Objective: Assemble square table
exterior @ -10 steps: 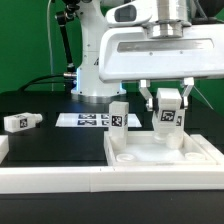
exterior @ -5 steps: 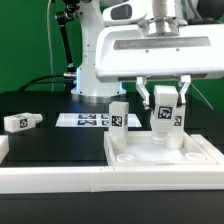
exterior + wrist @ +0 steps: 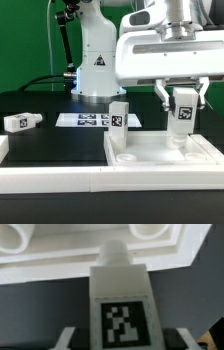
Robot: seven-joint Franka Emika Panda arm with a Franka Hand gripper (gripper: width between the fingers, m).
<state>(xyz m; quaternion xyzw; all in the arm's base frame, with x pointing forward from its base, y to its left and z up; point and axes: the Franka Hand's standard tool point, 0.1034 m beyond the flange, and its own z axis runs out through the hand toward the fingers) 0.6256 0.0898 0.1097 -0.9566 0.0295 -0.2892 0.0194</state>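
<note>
Gripping one short white leg (image 3: 183, 118) by its tagged upper part, the gripper (image 3: 183, 106) has its jaws partway closed and pinched onto the leg's two sides. The leg hangs upright, peg end down, over the side of the white slab (image 3: 200, 152) on the exterior view's right. It is likely held vertical so the peg lines up with the near corner's socket on that side. The wrist view shows the rounded tip between two round sockets in the slab; it is not yet seated. A second leg (image 3: 119, 114) stands upright at the slab's far corner on the exterior view's left, probably already fitted. A third leg (image 3: 18, 121) lies on its side near the edge of the black tabletop (image 3: 50, 140) on the exterior view's left, well apart from the slab. The marker board (image 3: 85, 120) lies flat toward the far edge, in front of the robot base (image 3: 95, 65). A white rail (image 3: 60, 182) runs along the near edge. A green backdrop (image 3: 25, 40) fills the room behind.
</note>
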